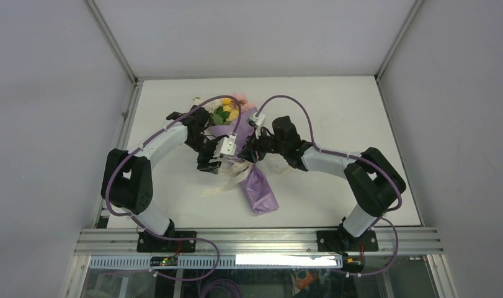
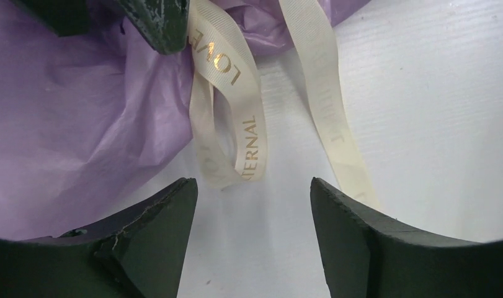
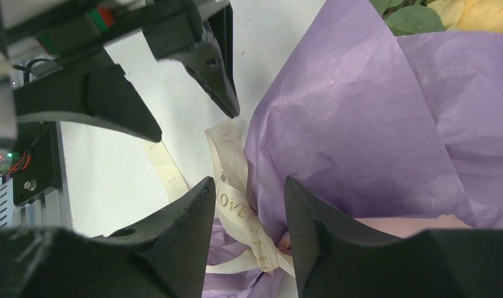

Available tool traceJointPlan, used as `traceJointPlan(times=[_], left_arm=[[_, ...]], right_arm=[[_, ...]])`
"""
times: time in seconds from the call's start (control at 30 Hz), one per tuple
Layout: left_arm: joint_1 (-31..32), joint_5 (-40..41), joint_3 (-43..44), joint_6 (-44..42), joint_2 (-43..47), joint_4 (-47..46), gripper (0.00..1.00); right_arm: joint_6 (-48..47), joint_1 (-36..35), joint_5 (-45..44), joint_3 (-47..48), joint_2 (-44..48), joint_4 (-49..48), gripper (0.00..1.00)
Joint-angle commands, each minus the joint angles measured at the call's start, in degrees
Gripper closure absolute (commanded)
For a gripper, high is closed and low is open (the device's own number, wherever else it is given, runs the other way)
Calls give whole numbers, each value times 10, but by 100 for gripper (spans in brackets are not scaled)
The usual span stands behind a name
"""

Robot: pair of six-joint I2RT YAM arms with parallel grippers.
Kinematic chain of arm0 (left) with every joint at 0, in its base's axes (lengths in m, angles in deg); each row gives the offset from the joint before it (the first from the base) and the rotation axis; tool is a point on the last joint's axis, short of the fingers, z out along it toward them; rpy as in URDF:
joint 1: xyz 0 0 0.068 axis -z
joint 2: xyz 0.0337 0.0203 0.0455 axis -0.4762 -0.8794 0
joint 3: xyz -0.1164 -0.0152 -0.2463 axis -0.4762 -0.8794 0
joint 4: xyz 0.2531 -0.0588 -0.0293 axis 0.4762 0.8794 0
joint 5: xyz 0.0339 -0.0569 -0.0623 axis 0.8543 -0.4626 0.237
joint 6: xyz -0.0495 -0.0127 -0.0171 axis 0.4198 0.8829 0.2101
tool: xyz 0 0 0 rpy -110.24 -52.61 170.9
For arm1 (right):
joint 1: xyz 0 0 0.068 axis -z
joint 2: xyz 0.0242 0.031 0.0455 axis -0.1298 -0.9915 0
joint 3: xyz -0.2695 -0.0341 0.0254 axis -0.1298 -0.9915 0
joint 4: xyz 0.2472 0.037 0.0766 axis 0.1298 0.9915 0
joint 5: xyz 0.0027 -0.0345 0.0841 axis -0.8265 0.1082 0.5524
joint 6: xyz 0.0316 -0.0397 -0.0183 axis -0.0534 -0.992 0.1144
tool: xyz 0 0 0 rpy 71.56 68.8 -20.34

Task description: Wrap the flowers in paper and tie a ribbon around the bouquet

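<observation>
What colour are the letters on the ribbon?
Gold, printed on the cream ribbon. The left wrist view shows them best.

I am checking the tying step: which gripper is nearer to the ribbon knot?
Right. The right gripper straddles the ribbon knot; the left gripper hangs open, short of its loop.

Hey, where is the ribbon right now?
In the top view the ribbon sits mid-table, wrapped round the bouquet's narrow waist below the flowers, one tail trailing toward the left arm.

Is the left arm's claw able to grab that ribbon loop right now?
Probably yes: the left gripper is open, and the ribbon loop lies just ahead on the table, nothing between.
</observation>
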Motion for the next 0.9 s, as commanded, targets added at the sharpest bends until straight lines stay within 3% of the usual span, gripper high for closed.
traceJointPlan(times=[0.0, 0.1, 0.3, 0.37, 0.57, 0.87], left_arm=[[16, -13, -30, 89, 4, -89, 31], [18, 24, -43, 132, -1, -141, 37], [20, 38, -21, 175, 7, -115, 88], [20, 31, -2, 187, 12, -88, 100], [20, -1, 56, 247, 32, -60, 100], [20, -64, 103, 315, 20, -50, 96]], right_arm=[[16, 0, -7, -4, 18, -56, 51], [4, 0, -10, -17, 28, -61, 51], [-43, -7, 9, -33, 52, -48, 52], [-85, -22, -1, -40, 72, -24, 52], [-123, -38, -28, -42, 94, 29, 52], [-88, -27, -29, -46, 8, -163, 41]])
